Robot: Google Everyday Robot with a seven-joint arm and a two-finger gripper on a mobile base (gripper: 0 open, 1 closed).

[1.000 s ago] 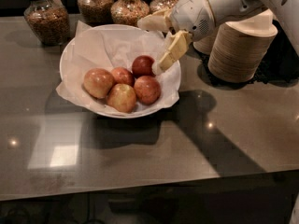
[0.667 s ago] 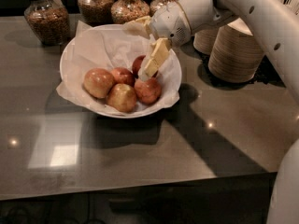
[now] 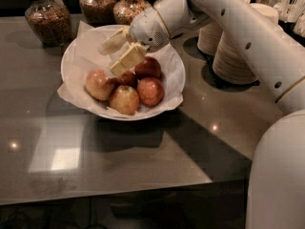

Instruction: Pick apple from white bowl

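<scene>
The white bowl point(image 3: 167, 86), lined with crumpled white paper, sits on the grey table and holds several reddish-yellow apples point(image 3: 125, 99). My gripper point(image 3: 114, 58) hangs over the bowl's back left part, just above the apples. Its two cream fingers point(image 3: 126, 60) are spread apart, open, with nothing between them. The lower finger reaches down close to the middle apple point(image 3: 126, 78). The white arm comes in from the upper right and hides part of the bowl's far rim.
Glass jars point(image 3: 46, 18) of grains stand along the table's back edge. Stacked beige paper bowls point(image 3: 238, 56) stand to the right of the white bowl. Bare tabletop point(image 3: 119, 161) lies in front of the bowl.
The gripper has swung left across the bowl, from its right rim to above the back left apples. The arm now reaches farther over the table. The apples have not moved.
</scene>
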